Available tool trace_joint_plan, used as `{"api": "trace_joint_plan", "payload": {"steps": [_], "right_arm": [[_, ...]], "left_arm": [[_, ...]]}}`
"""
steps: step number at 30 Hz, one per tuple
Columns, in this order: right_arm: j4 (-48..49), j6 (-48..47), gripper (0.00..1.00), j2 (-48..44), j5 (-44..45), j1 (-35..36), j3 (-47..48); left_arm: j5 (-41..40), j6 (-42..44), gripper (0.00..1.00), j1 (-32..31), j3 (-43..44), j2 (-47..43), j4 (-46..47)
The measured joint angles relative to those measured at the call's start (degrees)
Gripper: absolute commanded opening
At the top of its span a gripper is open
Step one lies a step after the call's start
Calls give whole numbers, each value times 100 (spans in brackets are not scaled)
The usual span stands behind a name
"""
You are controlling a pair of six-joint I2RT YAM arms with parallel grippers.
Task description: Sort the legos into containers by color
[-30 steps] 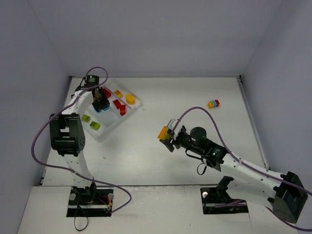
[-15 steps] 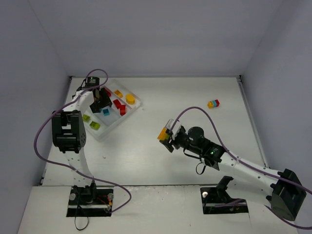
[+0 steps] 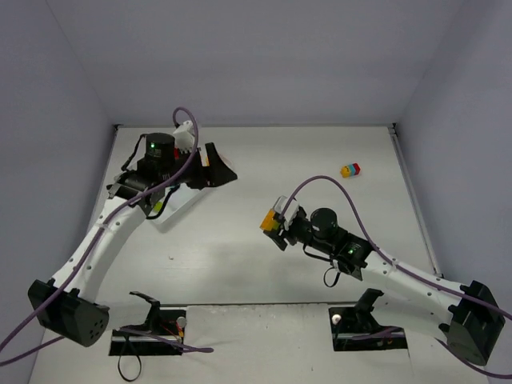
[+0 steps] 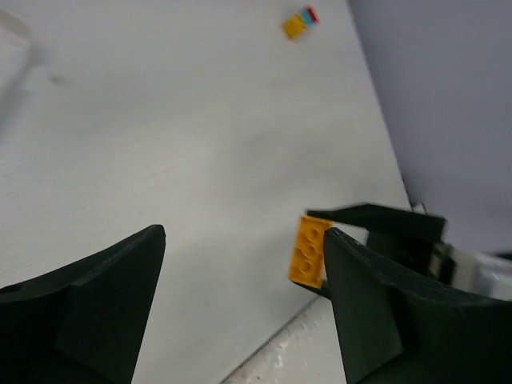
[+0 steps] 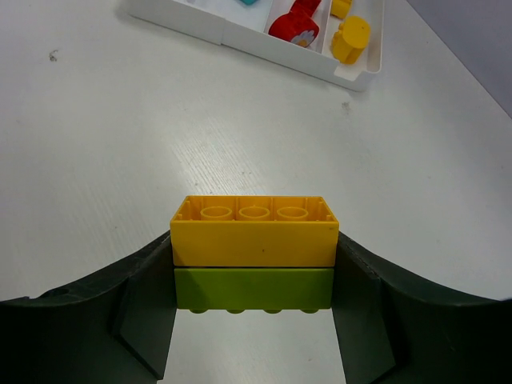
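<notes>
Right of the tray (image 5: 210, 27), the right end effector (image 3: 274, 225) is clamped on a yellow-over-green lego stack (image 5: 254, 240) above the desk (image 3: 264, 160). The left end effector (image 4: 244, 240), at the tray's right end, has its jaws apart and empty. A multicoloured cluster (image 3: 350, 170) lies well right of the tray.

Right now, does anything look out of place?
Yes: a multi-coloured lego cluster sits alone at the far right of the table, away from the tray. The right gripper's yellow brick is joined to a green brick.
</notes>
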Motion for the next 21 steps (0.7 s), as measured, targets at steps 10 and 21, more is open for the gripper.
{"api": "trace_joint_plan", "payload": {"steps": [10,21], "right_arm": [[-216,-76,2,-181,-35,4,72],[-297,-131,3,-249,-177,4,146]], "left_arm": [[608,-127,74,-1425,-507,59,131],[608,-85,73,-2306,-509,605,170]]}}
